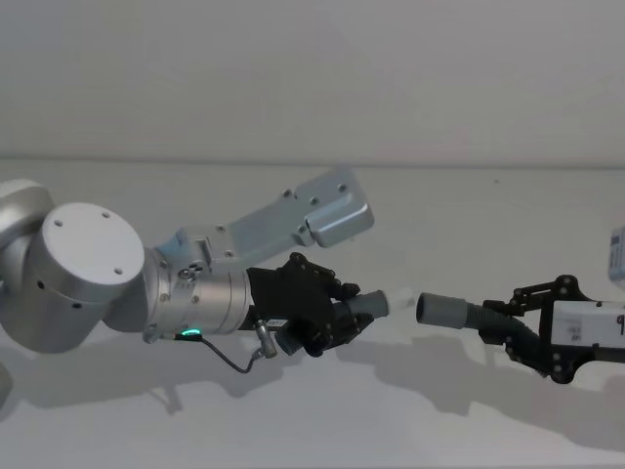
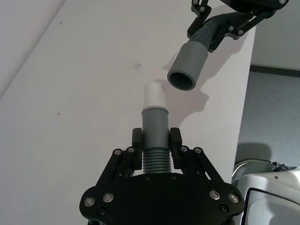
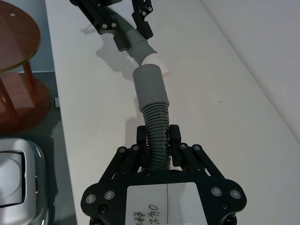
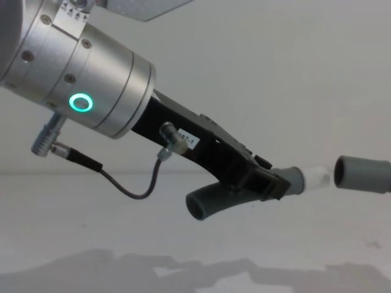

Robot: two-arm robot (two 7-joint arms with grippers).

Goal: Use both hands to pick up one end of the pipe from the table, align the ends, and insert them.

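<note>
Both pipe pieces are held in the air above the table (image 1: 293, 420). My left gripper (image 1: 359, 308) (image 2: 156, 136) is shut on the ribbed part of the short pipe piece (image 2: 154, 123), and its white tip (image 1: 397, 302) (image 4: 316, 177) points right. My right gripper (image 1: 496, 322) (image 3: 158, 143) is shut on the ribbed hose of the long pipe piece (image 3: 154, 117), whose wide grey collar (image 1: 441, 310) (image 2: 186, 65) opens toward the tip. A small gap separates tip and collar. In the left wrist view the collar sits offset to one side of the tip's axis.
My left arm's silver forearm (image 1: 98, 269), with its green ring (image 4: 80, 102), reaches in from the left. A round brown side table (image 3: 14, 42) stands beyond the table's edge (image 3: 58, 93). A white object (image 1: 617, 256) shows at the right edge.
</note>
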